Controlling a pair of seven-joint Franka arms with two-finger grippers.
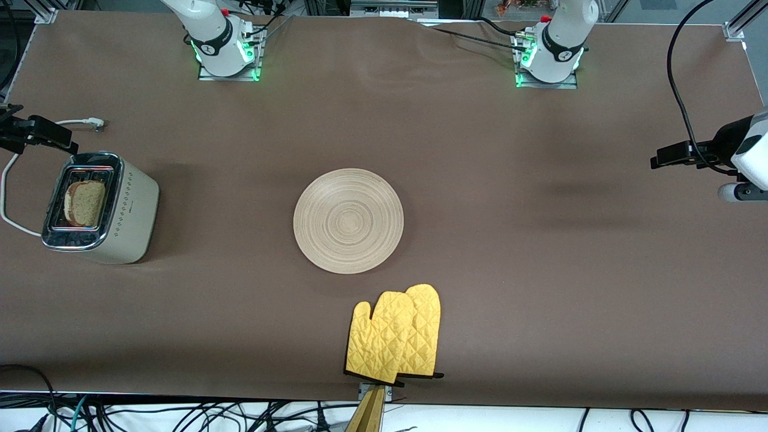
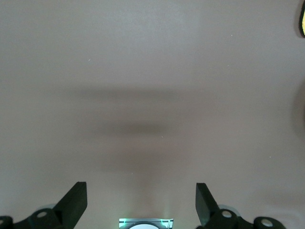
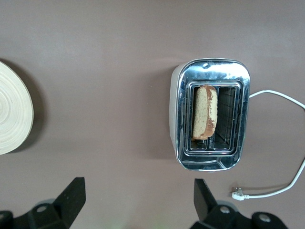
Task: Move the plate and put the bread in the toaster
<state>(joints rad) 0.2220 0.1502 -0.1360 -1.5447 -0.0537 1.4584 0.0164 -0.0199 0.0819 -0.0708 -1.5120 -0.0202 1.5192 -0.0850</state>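
Note:
The cream toaster (image 1: 135, 204) stands toward the right arm's end of the table. The bread (image 1: 84, 203) stands upright in one of its slots, the one on the plate's side, as the right wrist view shows (image 3: 206, 112). The chrome top (image 3: 240, 95) shows there too. The wooden plate (image 1: 348, 221) lies flat mid-table, bare; its edge shows in the right wrist view (image 3: 12, 109). My right gripper (image 3: 139, 186) is open and empty, up over the table beside the toaster. My left gripper (image 2: 140, 188) is open and empty over bare table at the left arm's end.
Two yellow oven mitts (image 1: 393, 336) lie nearer to the front camera than the plate, at the table's front edge. The toaster's white cord (image 1: 7, 207) loops past it, with its plug (image 1: 96, 124) loose on the table. Brown cloth covers the table (image 1: 540, 270).

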